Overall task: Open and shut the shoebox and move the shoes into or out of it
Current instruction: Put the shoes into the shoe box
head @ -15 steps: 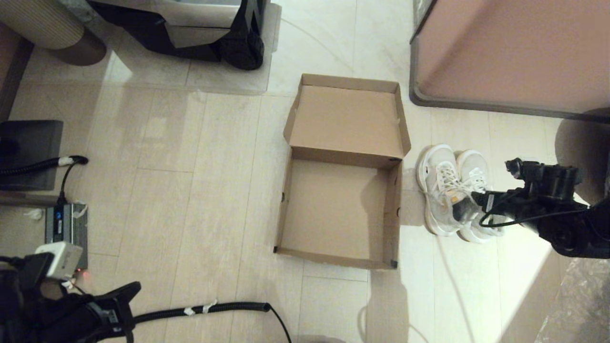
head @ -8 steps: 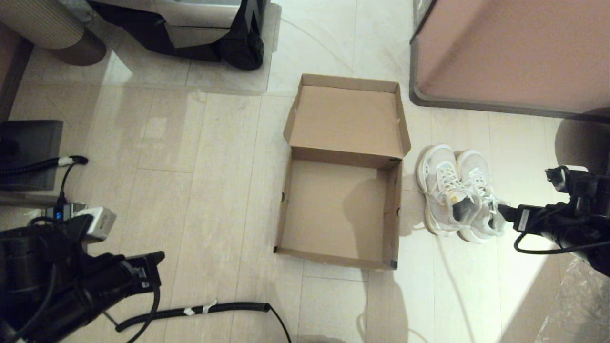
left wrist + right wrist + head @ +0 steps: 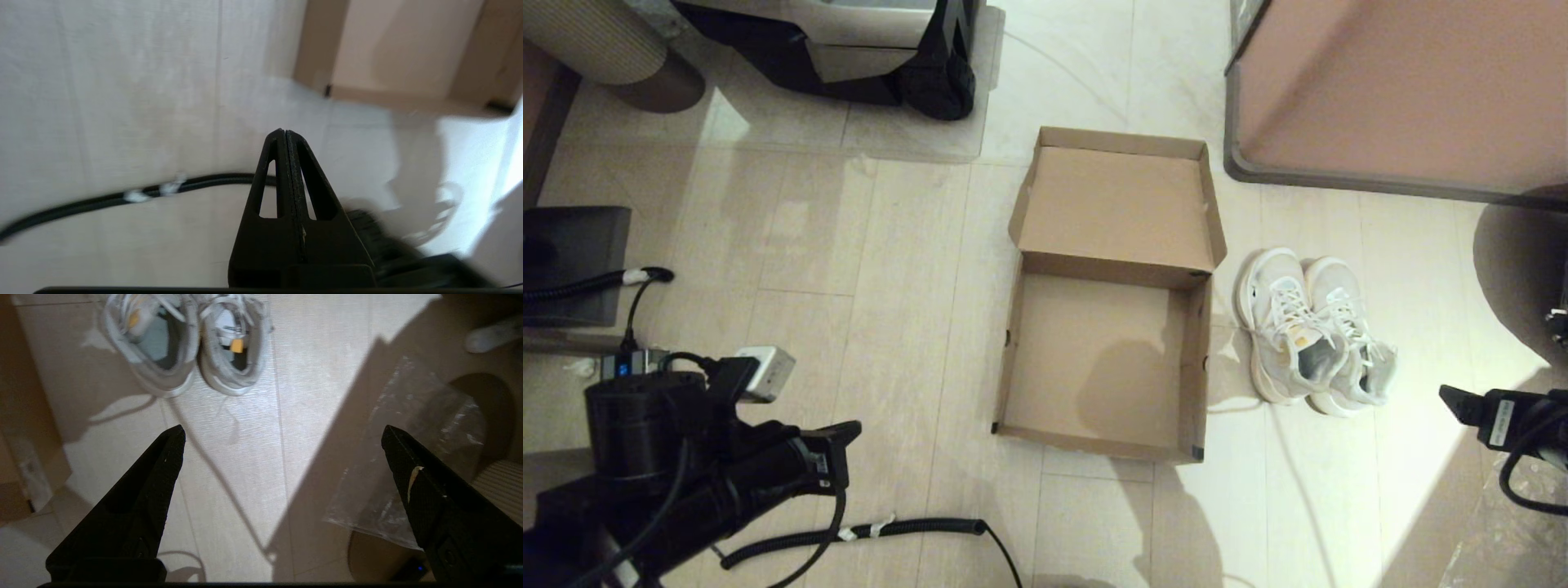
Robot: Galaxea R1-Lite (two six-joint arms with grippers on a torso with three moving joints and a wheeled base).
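The brown shoebox [image 3: 1094, 367] lies open and empty on the floor, its lid [image 3: 1119, 204] laid flat behind it. The white shoes [image 3: 1311, 331] stand side by side on the floor just right of the box, toes pointing away from me. My right gripper [image 3: 1462, 402] hangs at the right edge, apart from the shoes. In the right wrist view it [image 3: 282, 430] is open and empty, with the shoes [image 3: 184, 339] ahead of it. My left gripper [image 3: 849, 429] hovers front left of the box. In the left wrist view it [image 3: 284, 131] is shut on nothing, with the box corner [image 3: 327, 87] beyond.
A pinkish-brown cabinet [image 3: 1405, 90] with a grey rim stands at the back right. A black cable [image 3: 874, 531] crosses the floor near my left arm. A power adapter [image 3: 625, 367] lies at the left, a clear plastic sheet [image 3: 408, 465] at the front right, and black equipment [image 3: 866, 49] at the back.
My right gripper has drawn back from the shoes to the right and opened wider, leaving them on the floor. My left arm has swung forward and right towards the box.
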